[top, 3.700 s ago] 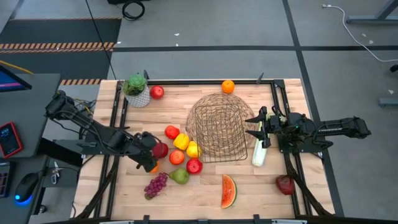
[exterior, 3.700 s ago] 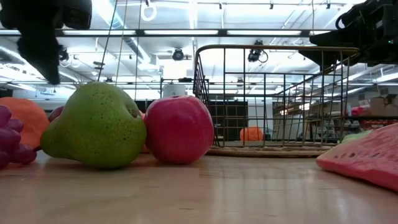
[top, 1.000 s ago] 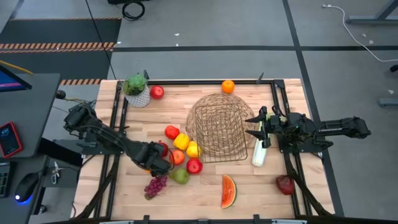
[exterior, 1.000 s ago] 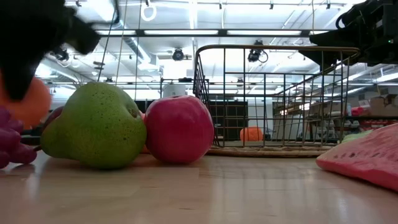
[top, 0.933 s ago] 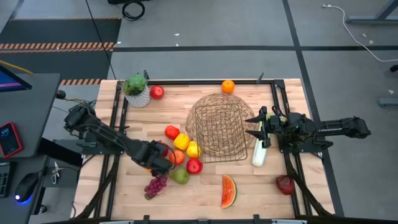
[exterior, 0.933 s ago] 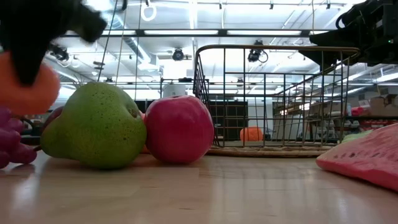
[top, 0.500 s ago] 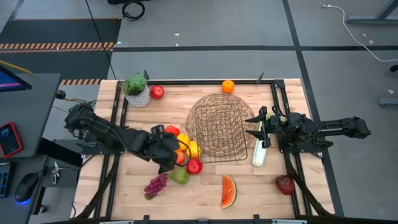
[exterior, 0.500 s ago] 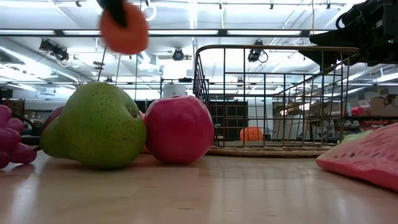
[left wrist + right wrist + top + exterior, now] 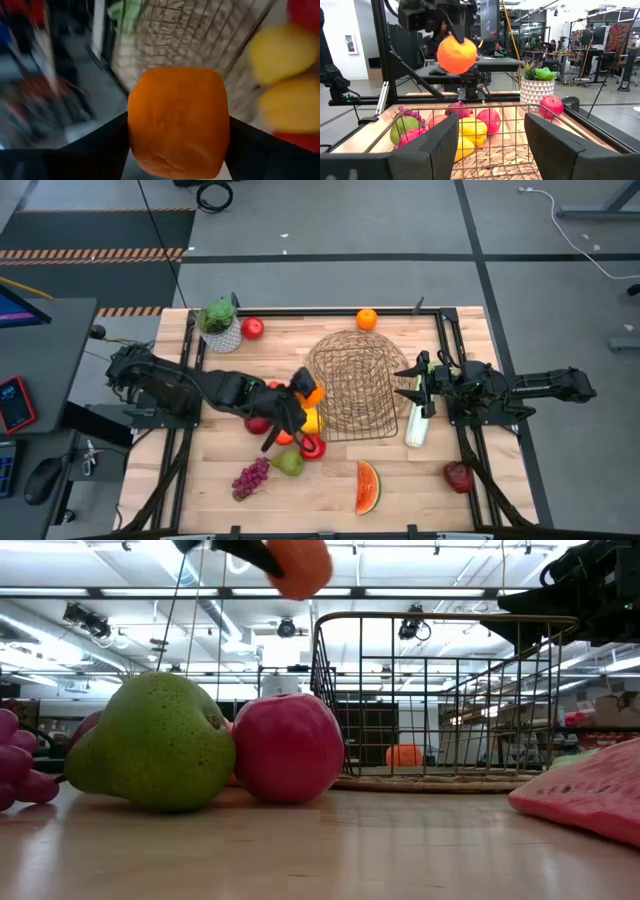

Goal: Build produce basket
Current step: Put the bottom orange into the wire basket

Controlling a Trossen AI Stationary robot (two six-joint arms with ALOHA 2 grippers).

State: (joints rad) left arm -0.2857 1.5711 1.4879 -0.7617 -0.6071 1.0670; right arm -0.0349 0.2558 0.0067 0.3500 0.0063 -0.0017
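My left gripper (image 9: 306, 393) is shut on an orange (image 9: 314, 392), high above the table beside the left rim of the wire basket (image 9: 350, 380). The orange also shows in the low view (image 9: 300, 565) and the right wrist view (image 9: 456, 54). Below it a pear (image 9: 290, 464), a red apple (image 9: 312, 446), yellow pieces (image 9: 310, 421) and grapes (image 9: 251, 478) rest on the table. My right gripper (image 9: 414, 385) is open at the basket's right rim, looking into the basket (image 9: 490, 165). Whether it touches the rim, I cannot tell. My left gripper pinches the orange's two opposite sides (image 9: 137, 125) between its two fingers. The fingers (image 9: 107, 142) come from the table's left, slanting toward the basket. The orange is lifted clear, above the fruit pile and well above the basket's rim (image 9: 440, 616).
A celery stalk (image 9: 417, 425) lies right of the basket, and a watermelon slice (image 9: 368, 487) lies near the front edge. A dark red fruit (image 9: 459, 476) sits front right. A second orange (image 9: 367, 319), an apple (image 9: 252, 328) and a potted plant (image 9: 220, 325) stand along the far edge.
My left gripper has risen with the orange from beside the pear and carried it toward the table's right and far side, up to the basket's left rim. The orange is now lifted clear. The other fruit has stayed in place.
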